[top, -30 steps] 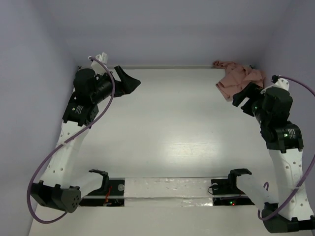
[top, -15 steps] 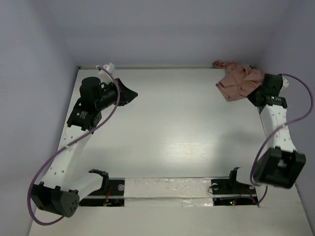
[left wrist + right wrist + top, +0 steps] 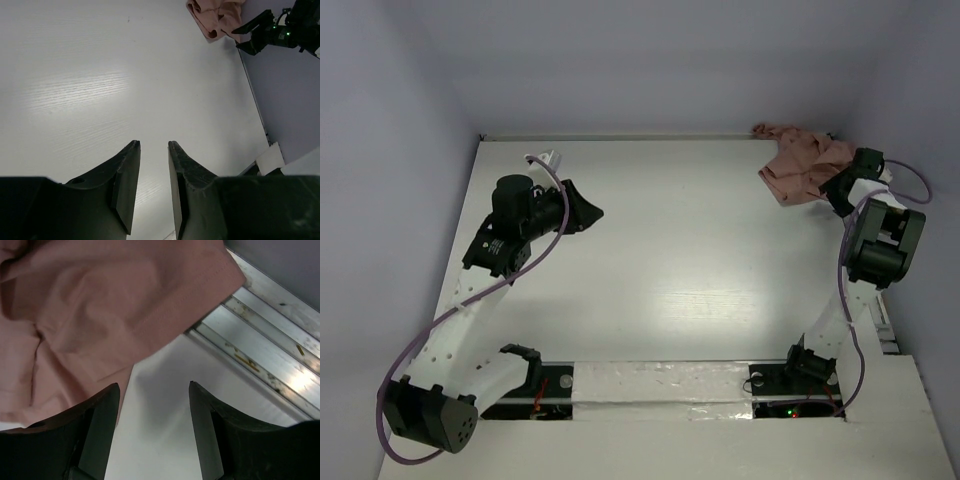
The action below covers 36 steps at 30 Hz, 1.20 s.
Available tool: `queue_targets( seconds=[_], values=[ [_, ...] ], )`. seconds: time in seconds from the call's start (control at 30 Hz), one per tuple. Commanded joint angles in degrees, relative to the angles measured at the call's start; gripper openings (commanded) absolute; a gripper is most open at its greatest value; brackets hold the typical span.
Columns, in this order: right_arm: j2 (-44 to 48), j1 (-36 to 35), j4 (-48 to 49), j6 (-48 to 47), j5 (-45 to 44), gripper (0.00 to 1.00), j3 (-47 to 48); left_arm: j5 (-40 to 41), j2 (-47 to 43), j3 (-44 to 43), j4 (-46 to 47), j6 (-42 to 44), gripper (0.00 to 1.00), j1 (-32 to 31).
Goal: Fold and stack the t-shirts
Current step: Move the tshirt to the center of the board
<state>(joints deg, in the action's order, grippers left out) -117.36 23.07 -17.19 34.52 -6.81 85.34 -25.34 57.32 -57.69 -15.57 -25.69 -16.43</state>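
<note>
The salmon-pink t-shirt (image 3: 800, 160) lies crumpled in the table's back right corner. My right gripper (image 3: 834, 187) is at its right edge. In the right wrist view the right gripper (image 3: 154, 385) is open over bare table, with the t-shirt (image 3: 100, 305) just beyond its fingertips and touching neither finger. My left gripper (image 3: 588, 212) hovers over the left half of the table, far from the shirt. The left wrist view shows the left gripper (image 3: 153, 144) with a narrow gap and nothing in it, and the t-shirt (image 3: 215, 15) far off.
A metal rail (image 3: 270, 365) runs along the table's right edge, close beside the right gripper. Purple walls close in the back and both sides. The arm bases and a white bar (image 3: 660, 385) sit at the near edge. The right arm (image 3: 280, 32) shows in the left wrist view.
The left gripper has moved nearer, away from the back wall. The right arm has come down toward the table, with its gripper now low at the t-shirt's right edge.
</note>
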Motion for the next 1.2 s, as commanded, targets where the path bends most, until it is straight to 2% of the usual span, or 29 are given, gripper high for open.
queue_targets(
  seconds=[0.0, 0.17, 0.23, 0.3, 0.33, 0.4, 0.43, 0.57, 0.77, 0.93, 1.07, 1.17],
  values=[
    [-3.2, 0.1, 3.7, -0.2, -1.4, 0.64, 4.5, 0.9, 0.5, -0.8, 0.6, 2.0, 0.26, -0.3],
    [-8.6, 0.1, 1.9, 1.7, -2.9, 0.62, 9.7, 2.0, 1.0, -1.2, 0.0, 2.2, 0.26, -0.3],
    [-10.6, 0.1, 1.2, 3.3, -2.9, 0.52, 10.5, 2.8, 1.2, -1.5, -0.6, 2.1, 0.25, -0.3],
    [-12.3, 0.1, -1.5, 6.1, -3.6, 0.49, 12.9, 3.5, 1.0, -2.1, -1.2, 2.1, 0.25, -0.3],
    [-13.1, 0.1, -1.3, 6.2, -3.4, 0.37, 13.0, 4.1, 1.0, -2.2, -1.4, 2.1, 0.25, -0.3],
    [-13.2, 0.1, -0.9, 7.5, -3.7, 0.26, 12.3, 4.6, 0.9, -2.7, -1.9, 2.1, 0.24, -0.3],
    [-12.0, 0.1, 0.0, 7.8, -3.8, 0.16, 11.3, 5.0, 0.9, -2.9, -2.0, 2.1, 0.24, -0.3],
    [-7.4, 0.1, 4.7, 8.3, -4.7, 0.02, 5.1, 5.2, 0.9, -3.4, -2.1, 1.8, 0.24, -0.3],
    [3.5, -0.6, 9.2, 5.8, -3.2, 0.0, -2.7, 4.1, 2.0, -4.6, -0.2, 1.6, 0.24, -0.3],
    [18.4, -7.1, 8.3, 0.5, 1.2, 0.0, -4.8, 4.3, 3.2, -6.9, 0.9, 2.6, 0.24, -0.3],
    [27.0, -16.0, 3.8, -1.6, 9.1, 0.0, -0.1, 6.5, 4.7, -9.6, 0.3, 3.3, 0.23, -0.3],
    [29.7, -23.2, 1.1, -1.0, 15.8, 0.0, 9.2, 9.0, 5.9, -12.5, -0.7, 2.8, 0.23, -0.3]
  ],
)
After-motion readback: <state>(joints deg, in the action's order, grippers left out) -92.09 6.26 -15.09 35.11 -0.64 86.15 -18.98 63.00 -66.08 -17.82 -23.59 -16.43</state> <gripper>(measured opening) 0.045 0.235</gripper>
